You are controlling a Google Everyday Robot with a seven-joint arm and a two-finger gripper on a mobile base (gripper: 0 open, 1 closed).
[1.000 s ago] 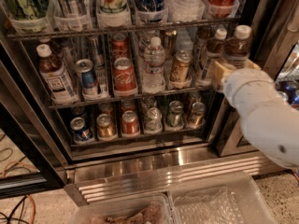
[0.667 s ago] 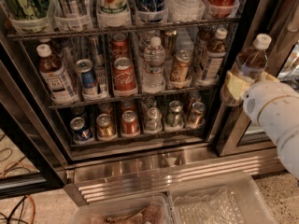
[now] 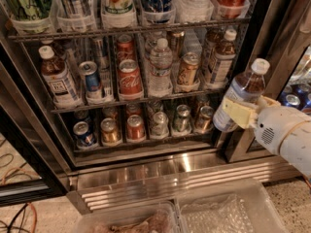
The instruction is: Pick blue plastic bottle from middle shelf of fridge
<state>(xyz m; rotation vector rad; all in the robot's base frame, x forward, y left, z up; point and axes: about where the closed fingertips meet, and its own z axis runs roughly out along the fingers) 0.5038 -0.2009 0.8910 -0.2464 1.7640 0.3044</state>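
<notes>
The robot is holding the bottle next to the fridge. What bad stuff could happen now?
1. The gripper grips the blue plastic bottle low on its smooth label, and the bottle tilts. It might slip and drop toward the clear bin below.
2. The bottle sits close to the dark frame of the fridge, so a sideways swing could bump it loose.

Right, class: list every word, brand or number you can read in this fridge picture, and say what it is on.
"7UP": on the green-and-white bottle on the top rack.
White script on the front red can on the middle shelf: too blurred to read.
Label of the blue plastic bottle, held in the claw right of the fridge: unreadable.
All other labels: too small or blurred.
</notes>
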